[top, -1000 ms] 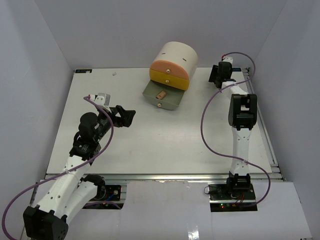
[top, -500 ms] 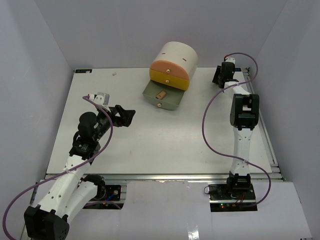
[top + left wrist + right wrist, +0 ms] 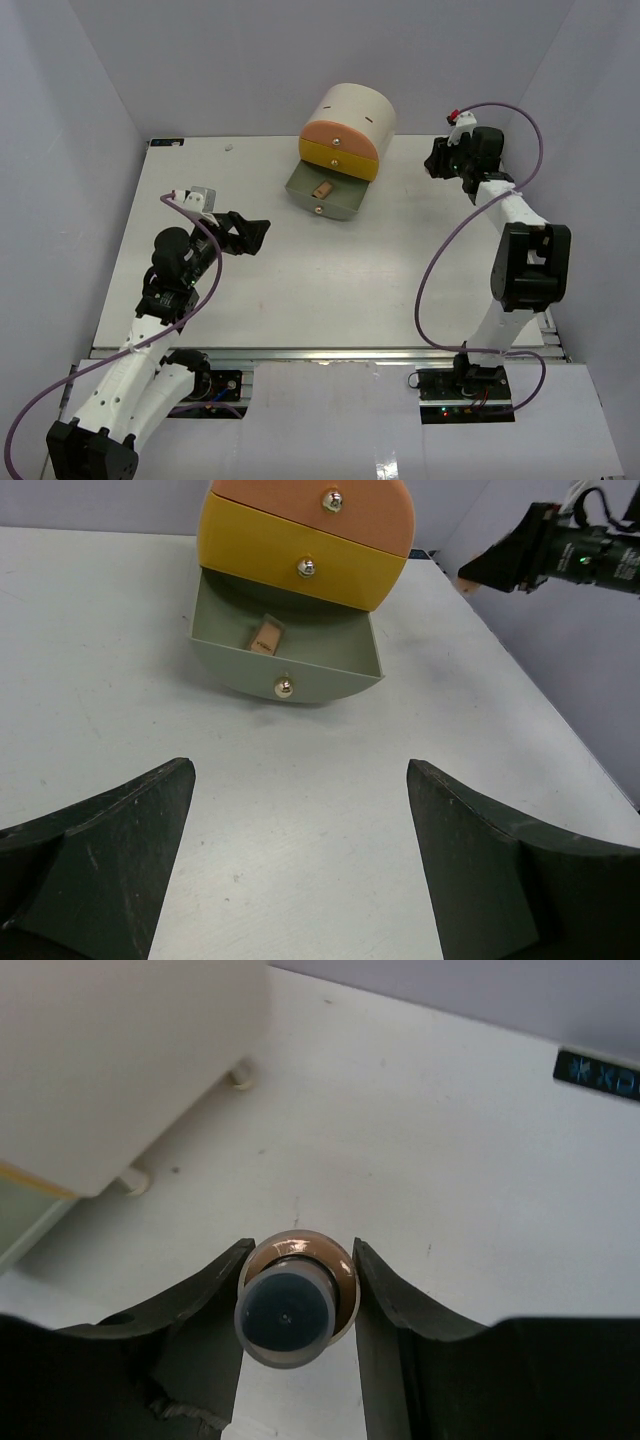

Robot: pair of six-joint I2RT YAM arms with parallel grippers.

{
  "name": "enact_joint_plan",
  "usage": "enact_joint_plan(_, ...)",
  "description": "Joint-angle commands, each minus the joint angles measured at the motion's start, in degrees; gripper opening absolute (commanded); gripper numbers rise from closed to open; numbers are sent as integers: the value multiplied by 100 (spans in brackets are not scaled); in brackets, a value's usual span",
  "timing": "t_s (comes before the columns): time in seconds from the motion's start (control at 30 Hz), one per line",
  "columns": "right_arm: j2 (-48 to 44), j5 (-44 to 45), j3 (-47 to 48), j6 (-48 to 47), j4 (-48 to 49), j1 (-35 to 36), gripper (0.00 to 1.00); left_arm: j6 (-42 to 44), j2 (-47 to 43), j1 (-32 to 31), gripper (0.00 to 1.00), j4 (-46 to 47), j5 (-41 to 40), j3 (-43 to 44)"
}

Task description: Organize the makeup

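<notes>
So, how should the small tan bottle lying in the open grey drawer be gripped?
Probably across its narrow body, from straight above: the tan bottle lies flat on the floor of the grey drawer, whose walls and the yellow drawer block the sides.

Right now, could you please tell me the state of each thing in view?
Orange drawer: shut.
Yellow drawer: shut.
Grey-green drawer: pulled open, small tan bottle lying inside.
Left gripper: open, empty.
Right gripper: shut on the dark-capped bottle.

Matt white table (image 3: 300, 290), shiny metal drawer knobs (image 3: 285, 687), glossy tan bottle (image 3: 294, 1298) between matt black end effector fingers (image 3: 195, 1310).
</notes>
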Motion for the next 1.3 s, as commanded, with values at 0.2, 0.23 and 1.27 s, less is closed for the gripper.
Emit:
enact_joint_plan(0.2,-565,10,1427,-3097,-3043,2254,8,-38,-183,32,98,80,64,-44)
enact_joint_plan(0.23,-455,202,1633,-3125,-3162,2453,8,-38,-191,32,98,80,53,-44)
enact_joint_plan(1.27,1718,3140,3656,-3717,-3972,3798,90,-38,-271,32,98,86,75,-55)
